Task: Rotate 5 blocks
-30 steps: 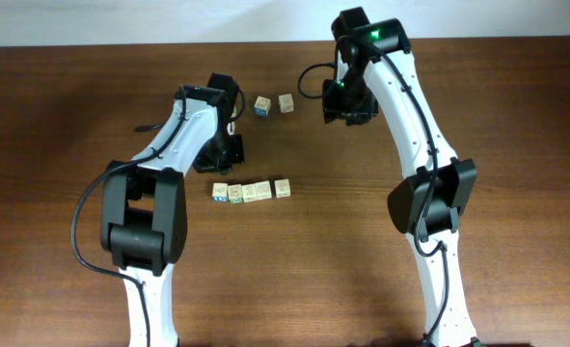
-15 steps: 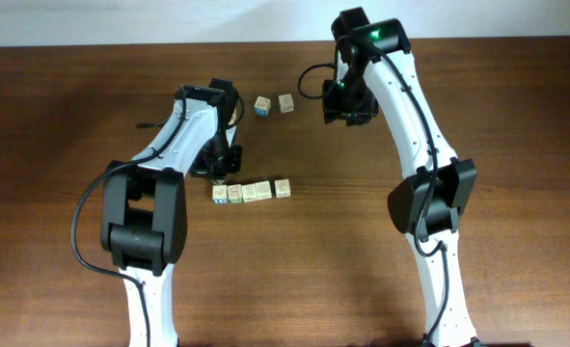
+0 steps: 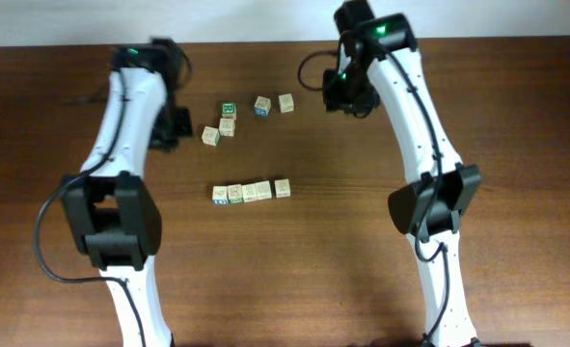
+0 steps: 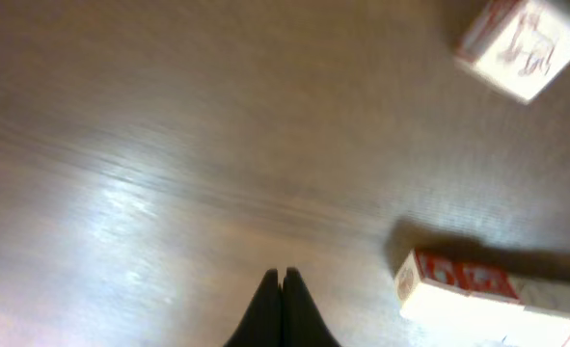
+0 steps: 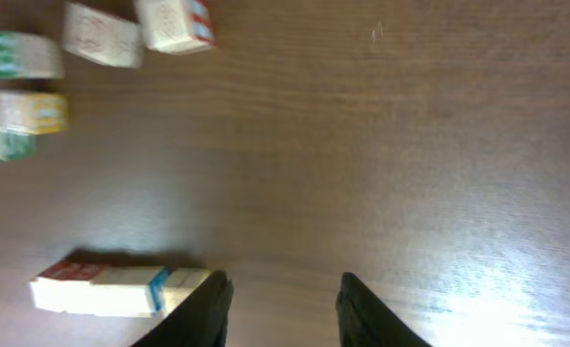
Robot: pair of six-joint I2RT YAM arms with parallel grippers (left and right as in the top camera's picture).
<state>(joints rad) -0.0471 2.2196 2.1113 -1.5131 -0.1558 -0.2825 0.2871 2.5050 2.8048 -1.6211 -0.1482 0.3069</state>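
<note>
A bright green-topped wooden cube (image 3: pixel 228 108) sits toward the far side of the dark wooden bench (image 3: pixel 342 251) and serves as the marker here. The row of five pale wooden alphabet cubes (image 3: pixel 251 191) lies well apart from it, on the side nearer the arm bases. The cubes stand side by side in a slightly slanted line, with blue, green and yellow print on their tops.

Two pale wooden cubes rest close to the green-topped one. One (image 3: pixel 227 126) is just beside it on the arm-base side, and the other (image 3: pixel 210 135) is a little further left. To its right stands a pair of pale cubes (image 3: pixel 274 103), near each other and level with it.

The left hand (image 4: pixel 282 280) is off to the left of the green-topped cube, beyond the two pale cubes. Its dark fingers (image 4: pixel 265 313) are pressed together with nothing between them.

The right hand (image 5: pixel 285 281) is to the right of the green-topped cube, past the pair. Its fingers stand partly apart over bare wood and grip nothing. In the right wrist view the end of the row lies just beside one finger. Whether they touch cannot be told.
</note>
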